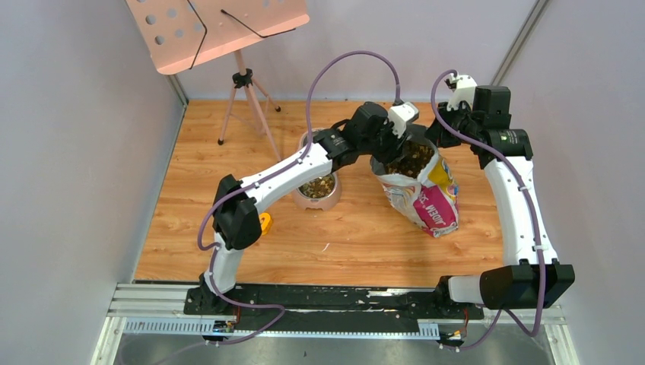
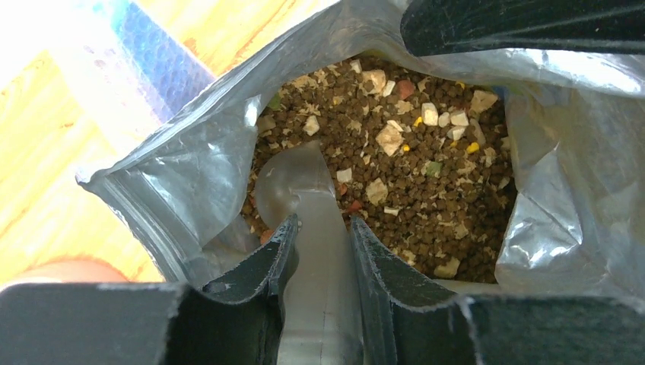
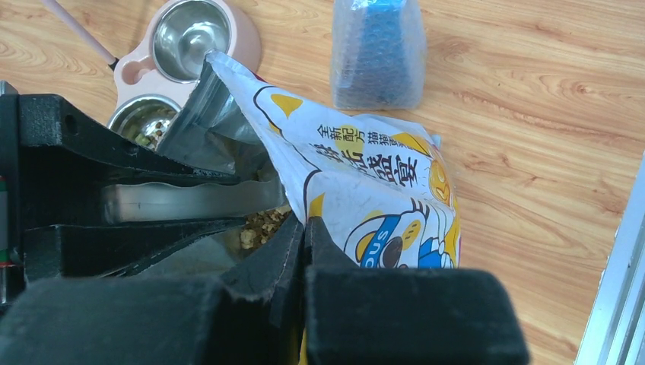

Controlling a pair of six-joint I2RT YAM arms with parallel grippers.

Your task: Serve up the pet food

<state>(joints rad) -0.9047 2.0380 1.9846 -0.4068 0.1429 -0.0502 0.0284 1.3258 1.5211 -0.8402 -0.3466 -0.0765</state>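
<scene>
Inside one open bag (image 1: 422, 190), left gripper (image 2: 323, 226) clasps one clear scoop (image 2: 300, 182) over the pet food (image 2: 414, 198); right gripper (image 3: 304, 228) pinches the bag's rim; foil walls crowd the scoop.

The pet food (image 2: 426, 190) is a loose heap of small dark-brown pellets mixed with paler tan and whitish chunks and a few yellow, green and reddish bits. Most of it fills the open-topped bag (image 1: 430, 201), which stands on the counter (image 1: 365, 243) right of the middle, toward the far edge. The heap's surface lies just below the bag's foil mouth. A clear scoop (image 2: 293, 179) touches the heap at its left side. A smaller portion lies in a pink-rimmed bowl (image 1: 318, 205) left of the bag, also toward the far edge.
</scene>
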